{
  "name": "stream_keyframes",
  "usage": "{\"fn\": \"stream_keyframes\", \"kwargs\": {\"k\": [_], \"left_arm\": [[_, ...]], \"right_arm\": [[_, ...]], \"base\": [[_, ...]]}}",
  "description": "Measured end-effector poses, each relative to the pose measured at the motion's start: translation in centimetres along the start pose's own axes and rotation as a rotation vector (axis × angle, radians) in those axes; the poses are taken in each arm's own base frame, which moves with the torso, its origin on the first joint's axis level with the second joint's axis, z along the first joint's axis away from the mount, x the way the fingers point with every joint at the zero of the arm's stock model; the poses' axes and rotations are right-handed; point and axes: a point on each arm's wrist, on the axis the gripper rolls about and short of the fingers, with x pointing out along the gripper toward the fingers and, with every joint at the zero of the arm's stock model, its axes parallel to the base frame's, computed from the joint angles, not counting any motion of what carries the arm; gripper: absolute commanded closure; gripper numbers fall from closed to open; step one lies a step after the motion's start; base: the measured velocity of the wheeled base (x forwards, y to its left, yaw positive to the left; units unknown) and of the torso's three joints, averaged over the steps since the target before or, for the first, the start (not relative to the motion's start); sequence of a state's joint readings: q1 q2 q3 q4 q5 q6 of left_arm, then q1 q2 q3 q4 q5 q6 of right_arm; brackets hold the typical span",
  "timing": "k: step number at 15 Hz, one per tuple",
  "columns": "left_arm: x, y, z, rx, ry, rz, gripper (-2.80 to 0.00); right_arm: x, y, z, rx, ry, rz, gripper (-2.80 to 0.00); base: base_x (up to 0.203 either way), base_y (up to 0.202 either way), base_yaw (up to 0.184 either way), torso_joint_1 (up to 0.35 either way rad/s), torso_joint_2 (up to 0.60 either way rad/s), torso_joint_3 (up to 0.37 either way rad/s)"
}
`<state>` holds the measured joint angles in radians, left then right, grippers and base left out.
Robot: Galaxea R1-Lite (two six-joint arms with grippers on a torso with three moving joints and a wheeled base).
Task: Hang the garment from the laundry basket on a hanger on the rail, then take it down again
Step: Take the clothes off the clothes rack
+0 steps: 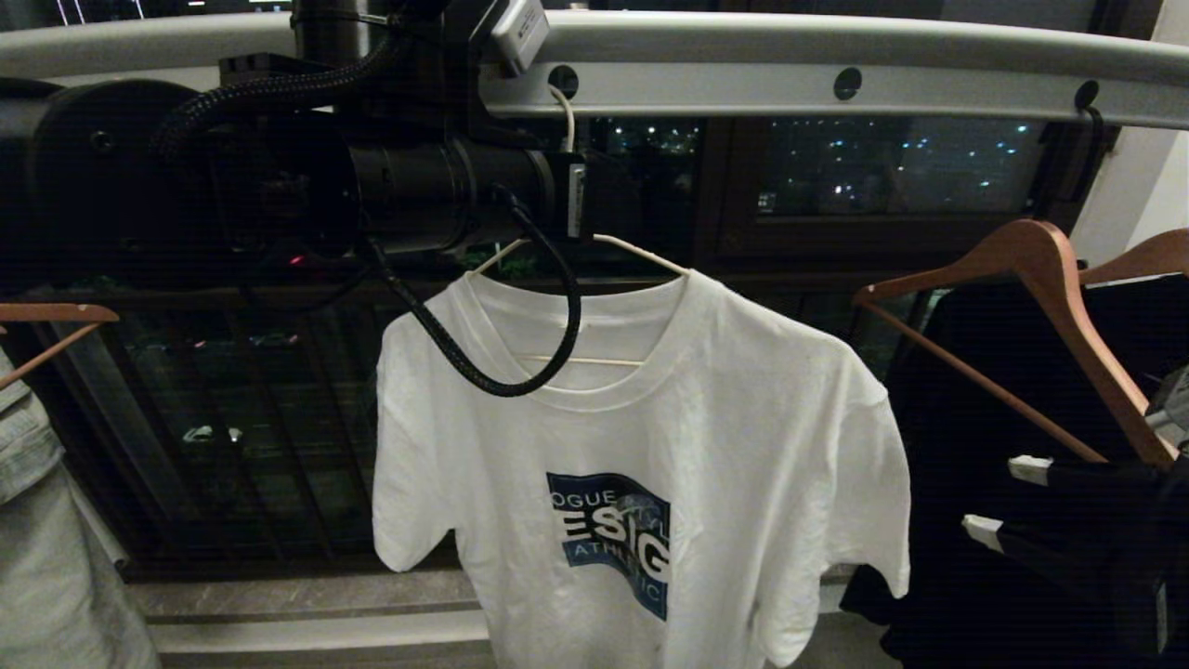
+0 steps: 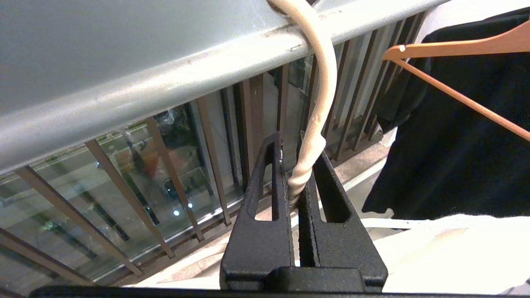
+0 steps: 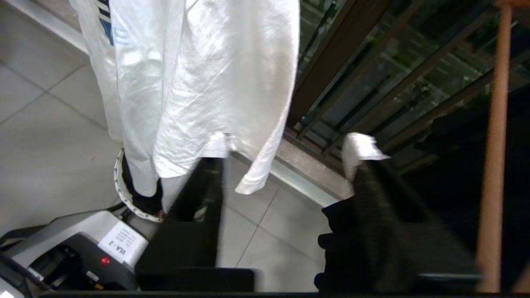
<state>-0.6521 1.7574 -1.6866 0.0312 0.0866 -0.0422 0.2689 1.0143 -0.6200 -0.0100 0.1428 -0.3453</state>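
Left gripper (image 2: 299, 182) clenched on the twisted neck of the hanger (image 2: 321, 99), just below the rail (image 2: 124, 82), with the hanger's hook in a round hole of the rail's pierced strip. Hanger hung from the middle stretch of the rail, close beneath the pierced strip and its round holes. Garment (image 1: 650, 465) draped on the hanger, collar around the wire shoulders, printed logo facing the head camera, hem falling toward the floor (image 3: 49, 136). Right gripper (image 3: 285, 165) held low beside the garment's far sleeve, fingers spread apart and empty, white pads on the fingertips (image 3: 360, 147); no contact with the cloth seen. Laundry basket (image 3: 120, 186) stood on the floor directly beneath the hanging garment, its rim partly hidden by the hem. Black garment (image 1: 1003, 446) on a brown wooden hanger (image 1: 1040, 307) hung toward the rail's right end, near the white garment but apart from it. Pale grey-green garment (image 1: 46, 539) on another wooden hanger (image 1: 51, 321) toward the rail's left end. Balcony railing bars (image 2: 165, 165) behind the rail.
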Motion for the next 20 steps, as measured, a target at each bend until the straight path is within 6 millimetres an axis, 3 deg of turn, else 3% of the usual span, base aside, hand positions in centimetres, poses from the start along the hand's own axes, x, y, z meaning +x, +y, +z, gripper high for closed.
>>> {"fn": "stream_keyframes", "kwargs": {"k": [1,3,10,13,16,20], "left_arm": [[0.0,0.0,0.0,0.0,0.001,0.0,0.0],[0.0,0.0,0.0,0.0,0.001,0.0,-2.8],[-0.4,0.0,-0.3,0.003,0.012,-0.002,-2.8],[-1.8,0.0,-0.7,0.004,0.028,-0.006,-2.8],[-4.8,0.2,-1.2,0.006,0.044,-0.012,-2.8],[-10.6,0.6,-2.3,0.006,0.046,-0.019,-2.8]], "right_arm": [[-0.2,0.0,0.1,-0.002,-0.007,-0.002,0.0],[-0.4,0.0,0.1,-0.003,-0.014,-0.005,0.0],[-0.6,0.0,0.2,-0.004,-0.022,-0.01,0.0],[-0.6,0.0,0.2,-0.005,-0.025,-0.011,0.0],[-0.8,0.0,0.4,-0.006,-0.041,-0.013,0.0],[-1.1,0.0,0.6,0.023,-0.052,-0.008,0.0]], "base": [[0.0,0.0,0.0,0.0,0.0,0.0],[0.0,0.0,0.0,0.0,0.0,0.0],[0.0,0.0,0.0,0.0,0.0,0.0],[0.0,0.0,0.0,0.0,0.0,0.0],[0.0,0.0,0.0,0.0,0.0,0.0],[0.0,0.0,0.0,0.0,0.0,0.0]]}}
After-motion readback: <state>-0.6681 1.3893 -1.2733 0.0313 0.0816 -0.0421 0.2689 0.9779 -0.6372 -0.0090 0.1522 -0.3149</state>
